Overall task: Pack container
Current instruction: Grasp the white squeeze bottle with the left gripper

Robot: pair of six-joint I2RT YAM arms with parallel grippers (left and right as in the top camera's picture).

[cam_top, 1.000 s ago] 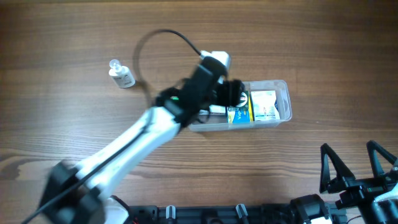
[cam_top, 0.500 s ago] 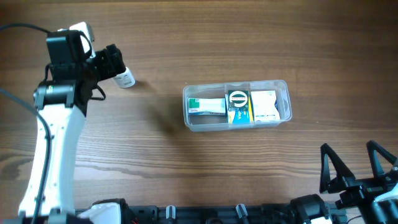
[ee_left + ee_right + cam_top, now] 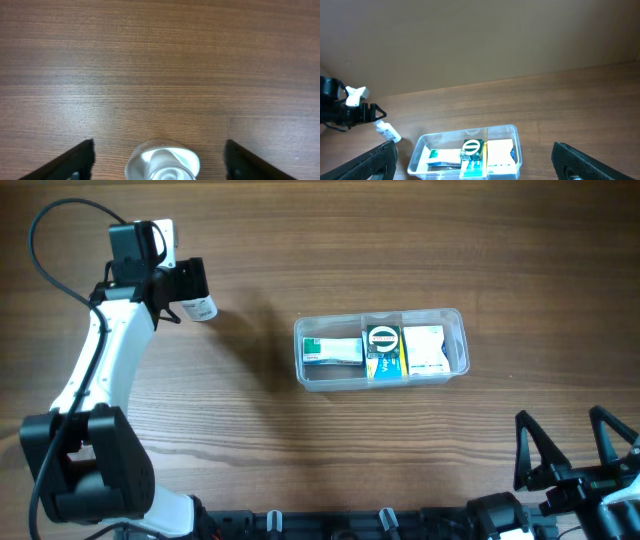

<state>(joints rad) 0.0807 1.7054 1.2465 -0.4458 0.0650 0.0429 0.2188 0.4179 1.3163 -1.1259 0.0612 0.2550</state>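
The table is a plain brown wood-grain top, grain running left to right, and it fills pretty much the whole overhead view. Only two things actually sit on it. The clear container is a bit right of centre, long side going left-right, flat on the wood. Then there's a small white bottle over in the upper left, well apart from the container. Honestly can't tell if it's standing or lying down, since part of it is covered from above.
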